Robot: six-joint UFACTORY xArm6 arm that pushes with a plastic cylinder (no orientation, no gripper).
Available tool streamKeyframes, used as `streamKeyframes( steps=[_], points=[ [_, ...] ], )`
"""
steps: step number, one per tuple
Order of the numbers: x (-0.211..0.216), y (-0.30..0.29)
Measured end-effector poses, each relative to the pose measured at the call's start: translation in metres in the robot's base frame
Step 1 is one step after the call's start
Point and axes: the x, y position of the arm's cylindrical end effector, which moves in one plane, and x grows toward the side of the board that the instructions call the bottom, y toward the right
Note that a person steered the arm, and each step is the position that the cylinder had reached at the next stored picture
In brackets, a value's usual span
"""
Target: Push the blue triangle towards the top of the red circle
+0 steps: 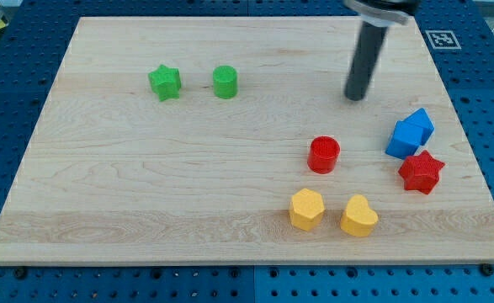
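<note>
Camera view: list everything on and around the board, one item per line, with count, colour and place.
green star: one, green, upper left of the board
green cylinder: one, green, just right of the green star
red cylinder: one, red, right of centre
blue blocks: a touching cluster, blue, near the right edge; exact shapes and count unclear
red star: one, red, just below the blue blocks
yellow hexagon: one, yellow, lower right of centre
yellow heart: one, yellow, right of the yellow hexagon
wooden board: one, light wood, on a blue perforated table
my tip: one, dark rod end, above the red cylinder, up-left of the blue blocks, touching nothing
</note>
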Motion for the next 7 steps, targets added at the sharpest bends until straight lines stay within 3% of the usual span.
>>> streamKeyframes(
  steps=[2, 3, 7],
  points=[
    [0.039, 0.089],
    [0.065, 0.096],
    [0.060, 0.032]
  ],
)
